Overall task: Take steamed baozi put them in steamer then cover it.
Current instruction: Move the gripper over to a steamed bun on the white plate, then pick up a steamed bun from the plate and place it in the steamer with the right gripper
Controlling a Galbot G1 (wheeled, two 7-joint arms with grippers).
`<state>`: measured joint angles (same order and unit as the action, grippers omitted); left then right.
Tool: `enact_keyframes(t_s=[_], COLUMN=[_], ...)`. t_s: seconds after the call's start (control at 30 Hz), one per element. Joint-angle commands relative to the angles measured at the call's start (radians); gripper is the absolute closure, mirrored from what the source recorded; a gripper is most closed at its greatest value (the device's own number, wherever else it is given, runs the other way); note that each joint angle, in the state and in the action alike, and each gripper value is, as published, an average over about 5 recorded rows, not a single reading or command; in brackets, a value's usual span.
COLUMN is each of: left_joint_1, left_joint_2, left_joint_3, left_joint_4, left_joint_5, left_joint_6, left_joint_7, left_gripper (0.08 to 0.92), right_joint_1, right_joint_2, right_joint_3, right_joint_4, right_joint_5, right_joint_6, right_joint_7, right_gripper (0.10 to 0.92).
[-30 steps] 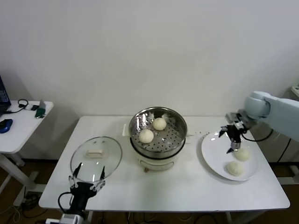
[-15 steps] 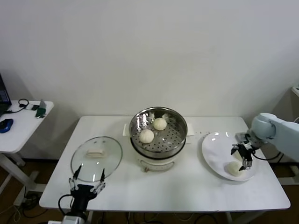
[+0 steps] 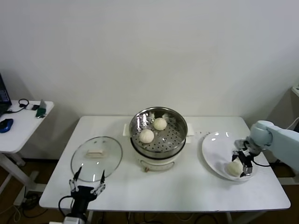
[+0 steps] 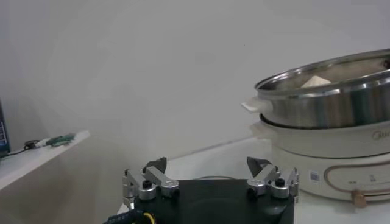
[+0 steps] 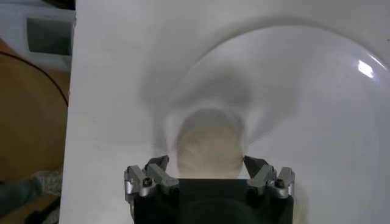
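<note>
Head view gives us the right gripper (image 3: 245, 162) low over the white plate (image 3: 214, 155), fingers spread either side of a steamed baozi (image 5: 209, 145); another baozi (image 3: 234, 168) lies just beside it. Away toward our left stands the steamer (image 3: 158, 134) holding two buns, the cover (image 3: 96, 156) flat beyond. Our left gripper (image 3: 87, 185) waits spread at the table's near edge.

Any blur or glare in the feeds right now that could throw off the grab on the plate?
Right wrist view: the baozi between the right end effector fingers shows no motion blur; a glare spot sits on the plate. Head view: sharp, with reflections on the steamer wall.
</note>
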<state>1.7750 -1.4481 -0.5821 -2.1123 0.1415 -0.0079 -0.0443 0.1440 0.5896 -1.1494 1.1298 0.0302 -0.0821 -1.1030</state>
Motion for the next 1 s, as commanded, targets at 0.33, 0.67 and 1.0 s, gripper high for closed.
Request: enact_keyframes(t_s=[0.33,0.67,1.0], left_joint_1=[0.005,0.004,0.004], left_joint_2=[-0.006,-0.007,-0.004], left_joint_3=[0.003,0.003,0.006], left_joint_4=[0.000,-0.002,-0.004], left_joint_5=[0.008,0.009,0.008], left_joint_6=[-0.003,-0.003,-0.001], left_joint_7=[0.000,0.000,-0.003], left_gripper=[0.177,0.177,0.177], right_joint_1=[-0.009,0.023,0.363], right_joint_2=[0.038,0.045,0.115], right_joint_3=[0.001,-0.022,-0.246], right_joint_4=[-0.049,-0.048,0.005], right_joint_5=[-0.027,-0.020,0.034], right_joint_6=[0.017,0.034,0.196], right_joint_7=[-0.021,-0.025,-0.054], right_gripper=[0.292,0.324,0.338])
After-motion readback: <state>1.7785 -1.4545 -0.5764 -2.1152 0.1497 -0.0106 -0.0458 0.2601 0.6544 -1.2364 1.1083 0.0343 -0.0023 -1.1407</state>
